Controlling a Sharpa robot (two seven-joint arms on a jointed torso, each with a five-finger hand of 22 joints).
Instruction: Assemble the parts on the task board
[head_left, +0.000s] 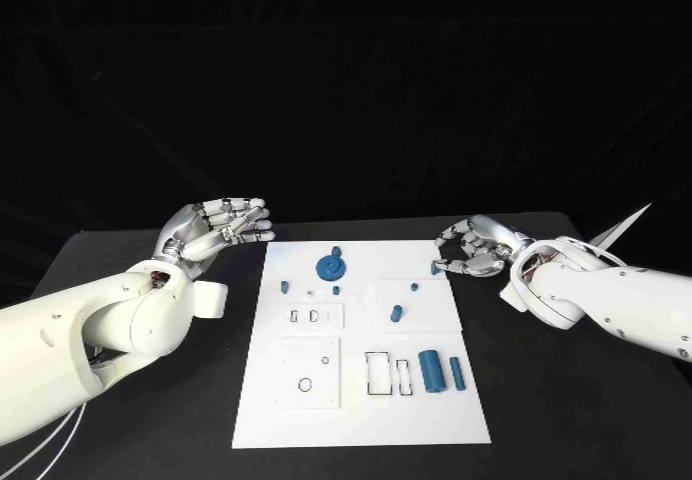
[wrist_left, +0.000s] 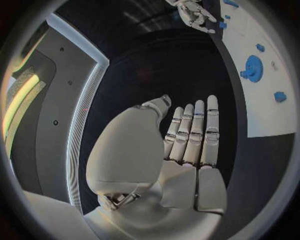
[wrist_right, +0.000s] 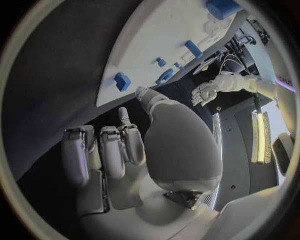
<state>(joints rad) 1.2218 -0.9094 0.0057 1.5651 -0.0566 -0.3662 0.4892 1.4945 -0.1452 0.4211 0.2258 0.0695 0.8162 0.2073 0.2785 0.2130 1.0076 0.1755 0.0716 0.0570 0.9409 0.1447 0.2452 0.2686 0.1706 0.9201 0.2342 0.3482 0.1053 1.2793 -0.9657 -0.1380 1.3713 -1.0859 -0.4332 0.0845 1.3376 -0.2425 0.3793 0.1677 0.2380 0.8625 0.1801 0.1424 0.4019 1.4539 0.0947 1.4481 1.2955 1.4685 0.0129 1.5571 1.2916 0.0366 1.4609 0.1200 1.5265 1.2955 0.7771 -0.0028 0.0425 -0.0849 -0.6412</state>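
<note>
Task board (head_left: 361, 400) flat in the middle of the black bench (head_left: 130, 400), blue parts scattered over it: gear (head_left: 332, 267) at the far middle, small block (head_left: 436, 267) at the far right edge, two cylinders (head_left: 443, 371) lying near right beside outlined slots. Left hand (head_left: 219, 228) raised just off the board's far left corner, fingers partly curled and close together, holding nothing. Right hand (head_left: 472, 247) hovering by the far right edge, fingers curled inward just beside the small block; nothing visibly caught between them, though contact with the block too fine to tell.

Likely troubles from here, judged only from the layout: curled right fingers nudging the small block off the board's edge onto the bench, given how close to the rim it sits. Cylinders prone to rolling away if brushed during a reach. Small pegs near the gear easily toppled by a broad palm passing over. Board itself possibly sliding under a sideways push, being apparently unclamped.
</note>
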